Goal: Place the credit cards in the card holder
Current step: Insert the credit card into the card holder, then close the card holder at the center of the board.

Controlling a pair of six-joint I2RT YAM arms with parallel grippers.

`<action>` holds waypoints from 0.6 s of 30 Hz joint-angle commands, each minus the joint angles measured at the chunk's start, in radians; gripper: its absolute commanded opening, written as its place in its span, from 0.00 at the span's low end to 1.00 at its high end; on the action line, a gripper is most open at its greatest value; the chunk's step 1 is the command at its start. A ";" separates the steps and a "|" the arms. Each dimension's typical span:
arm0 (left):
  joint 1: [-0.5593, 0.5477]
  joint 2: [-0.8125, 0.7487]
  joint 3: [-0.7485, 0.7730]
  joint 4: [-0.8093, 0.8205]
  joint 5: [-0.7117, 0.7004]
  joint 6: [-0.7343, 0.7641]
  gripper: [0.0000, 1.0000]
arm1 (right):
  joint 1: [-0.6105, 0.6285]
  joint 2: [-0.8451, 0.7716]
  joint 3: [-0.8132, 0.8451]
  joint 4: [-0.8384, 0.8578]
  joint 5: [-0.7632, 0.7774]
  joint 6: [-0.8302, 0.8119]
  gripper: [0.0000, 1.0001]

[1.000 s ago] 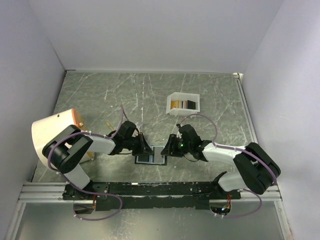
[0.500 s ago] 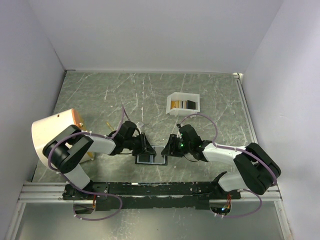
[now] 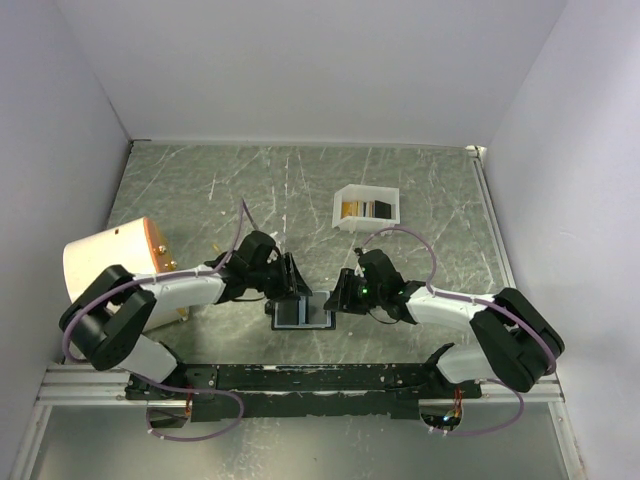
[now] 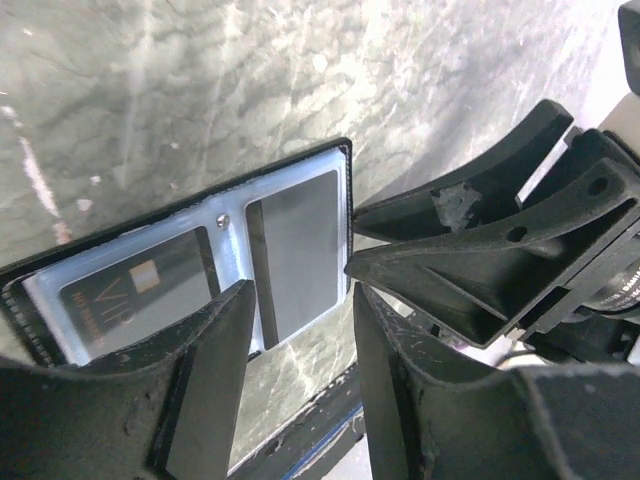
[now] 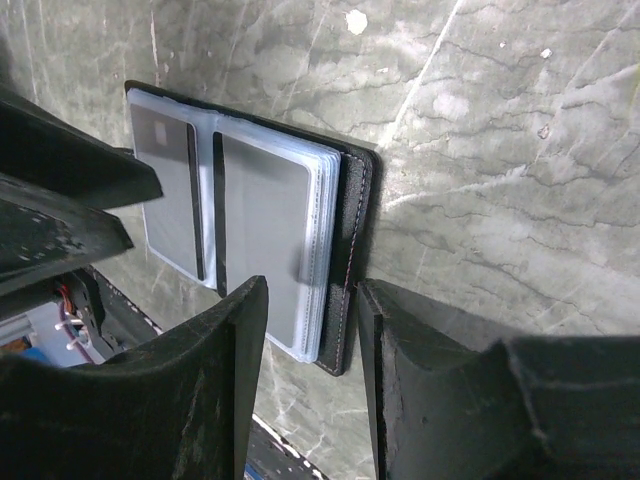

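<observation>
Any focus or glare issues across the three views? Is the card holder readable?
Top external: evenly lit and sharp, but the card holder is tiny, crowded by the left hand and right hand. Left wrist: its fingers soft and dark; holder sharp enough to read VIP on the dark card. Right wrist: fingers blurred; plastic sleeves hazy, cards washed grey.

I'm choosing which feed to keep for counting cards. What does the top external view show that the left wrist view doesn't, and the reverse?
Only top external: the white box holding gold and dark cards, and a large white rounded object at far left. Only left wrist: gold VIP lettering on a dark card in a pocket. Both: the open card holder, with the left gripper and right gripper either side of it, on the marbled table.
</observation>
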State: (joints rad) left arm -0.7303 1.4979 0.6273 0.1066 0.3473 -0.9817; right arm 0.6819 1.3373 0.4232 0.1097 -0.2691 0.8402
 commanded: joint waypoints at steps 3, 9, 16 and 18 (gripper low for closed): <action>-0.004 -0.099 0.065 -0.262 -0.199 0.100 0.59 | 0.003 -0.024 0.013 -0.026 0.028 -0.020 0.41; -0.004 -0.177 0.076 -0.443 -0.340 0.129 0.62 | 0.003 -0.023 0.014 -0.022 0.016 -0.015 0.41; -0.004 -0.178 0.057 -0.486 -0.377 0.148 0.68 | 0.002 -0.030 0.023 -0.031 0.022 -0.013 0.45; -0.004 -0.148 0.063 -0.488 -0.363 0.157 0.69 | 0.002 -0.030 0.025 -0.033 0.022 -0.013 0.46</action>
State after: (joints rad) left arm -0.7303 1.3186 0.6796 -0.3317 0.0158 -0.8597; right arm 0.6819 1.3251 0.4248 0.0944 -0.2611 0.8333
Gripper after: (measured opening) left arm 0.681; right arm 0.451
